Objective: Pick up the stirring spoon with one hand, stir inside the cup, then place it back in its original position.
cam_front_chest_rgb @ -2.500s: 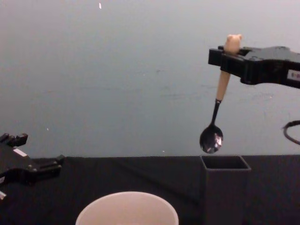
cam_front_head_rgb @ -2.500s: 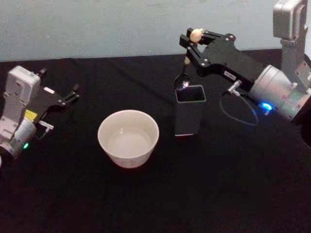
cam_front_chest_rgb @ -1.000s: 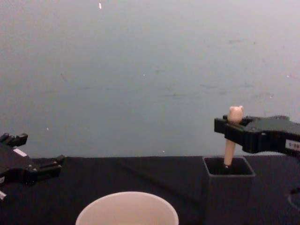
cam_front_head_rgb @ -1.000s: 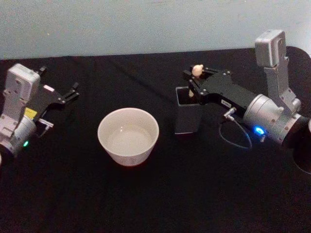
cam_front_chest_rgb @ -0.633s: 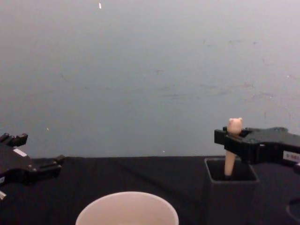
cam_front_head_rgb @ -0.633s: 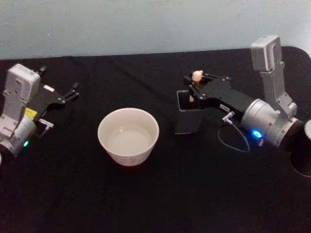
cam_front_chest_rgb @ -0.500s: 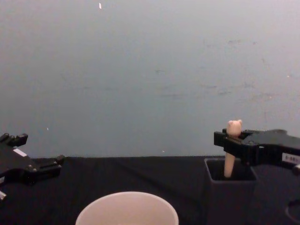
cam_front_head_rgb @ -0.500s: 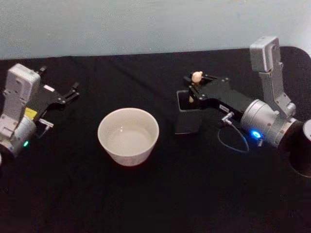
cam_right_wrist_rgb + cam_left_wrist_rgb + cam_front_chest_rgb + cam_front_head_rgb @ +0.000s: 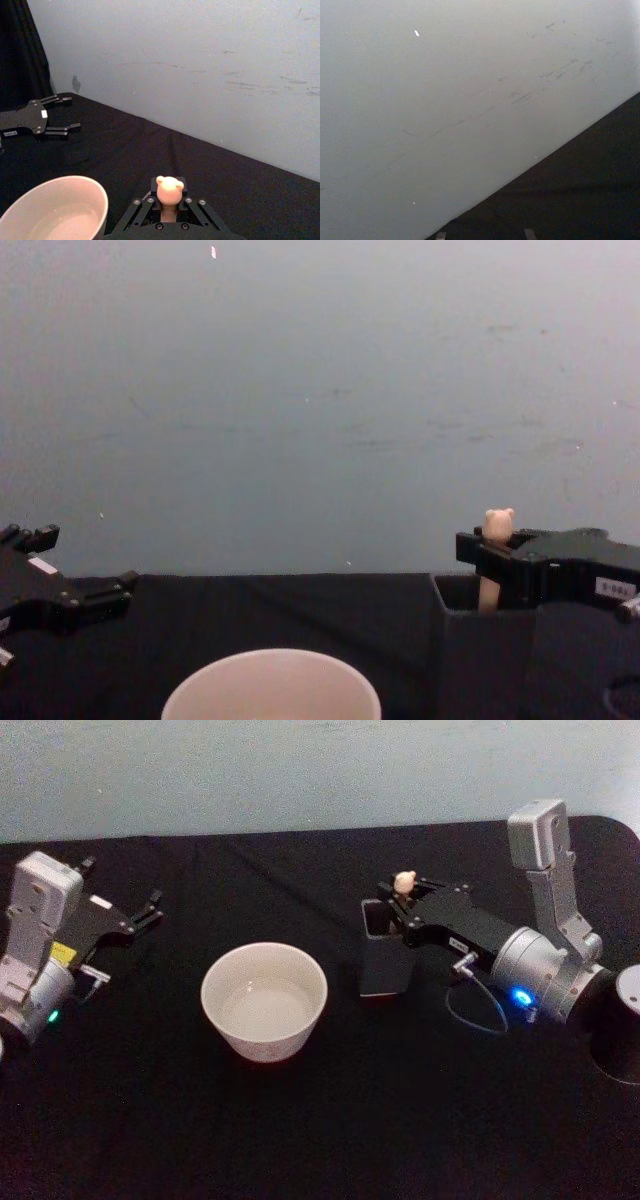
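The stirring spoon (image 9: 492, 560) has sunk deeper into the dark holder (image 9: 384, 955); right gripper (image 9: 403, 902) jaws stay clamped on its handle. Releasing off-centre could tip it. Left gripper (image 9: 140, 917) parked

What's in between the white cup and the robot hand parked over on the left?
Nothing: in the head view, only bare black tablecloth lies between the cup and the parked left gripper.

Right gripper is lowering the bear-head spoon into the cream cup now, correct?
Not the cup. The right gripper holds the stirring spoon in the dark grey square holder, as the head view shows. The cup sits apart, to the holder's left.
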